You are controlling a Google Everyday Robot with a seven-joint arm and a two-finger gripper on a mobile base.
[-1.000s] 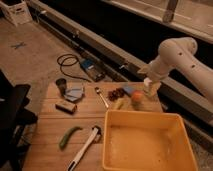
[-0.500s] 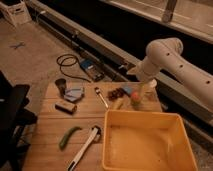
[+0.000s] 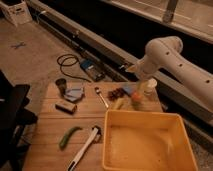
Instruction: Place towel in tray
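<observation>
The towel (image 3: pixel 75 92), a small pale blue-grey rumpled cloth, lies at the back left of the wooden table, right beside a dark cup (image 3: pixel 61 85). The tray (image 3: pixel 107 142), a large yellow bin, stands on the front right of the table. My white arm (image 3: pixel 165 55) reaches in from the right. The gripper (image 3: pixel 136 85) hangs over the back right of the table among small items, well to the right of the towel and behind the tray.
A dark block (image 3: pixel 66 106), a spoon (image 3: pixel 101 96), a green pepper (image 3: pixel 69 136) and a white-handled brush (image 3: pixel 84 148) lie on the table. A white bottle (image 3: pixel 149 89), an orange item (image 3: pixel 136 100) and dark fruit (image 3: pixel 117 93) sit below the gripper. A black chair (image 3: pixel 12 117) stands at left.
My arm has swung slightly left, keeping the gripper over the table's back right. The towel and tray have not moved.
</observation>
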